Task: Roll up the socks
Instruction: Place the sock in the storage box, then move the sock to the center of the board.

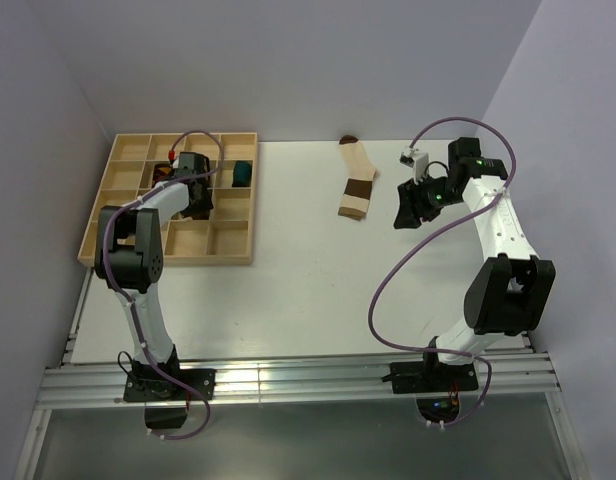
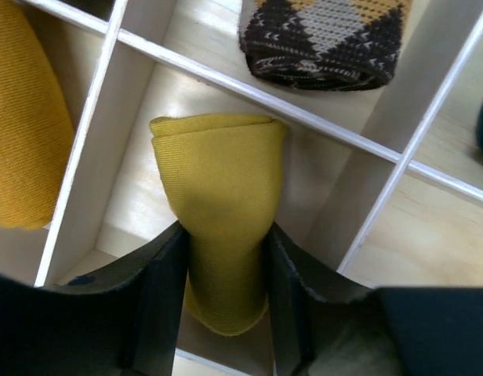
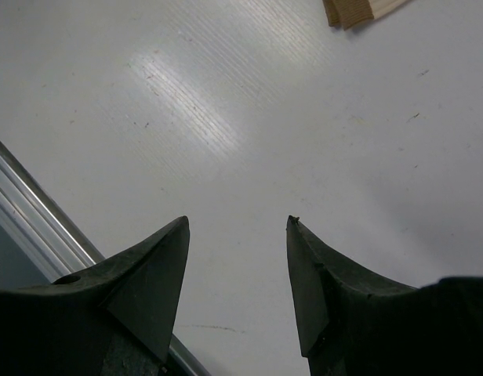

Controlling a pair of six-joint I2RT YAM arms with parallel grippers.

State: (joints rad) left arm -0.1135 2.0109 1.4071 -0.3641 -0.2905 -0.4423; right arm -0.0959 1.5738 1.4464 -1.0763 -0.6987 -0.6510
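altogether five socks show: four rolled ones in the wooden tray (image 1: 231, 238) and one cream sock (image 1: 356, 185) with brown bands, lying flat on the desk (image 1: 288, 290) well right of the tray. the mustard sock (image 2: 222, 188) sits in one compartment, the left jaws pressed to both its sides and pinching it narrower. the orange sock (image 2: 22, 117) fills the next cell, to its left in the wrist view. two more cells hold one brown-checkered bundle (image 2: 324, 39) and one teal bundle (image 1: 243, 172). the right jaws hang wide apart over the desk near the cream sock, holding nothing.
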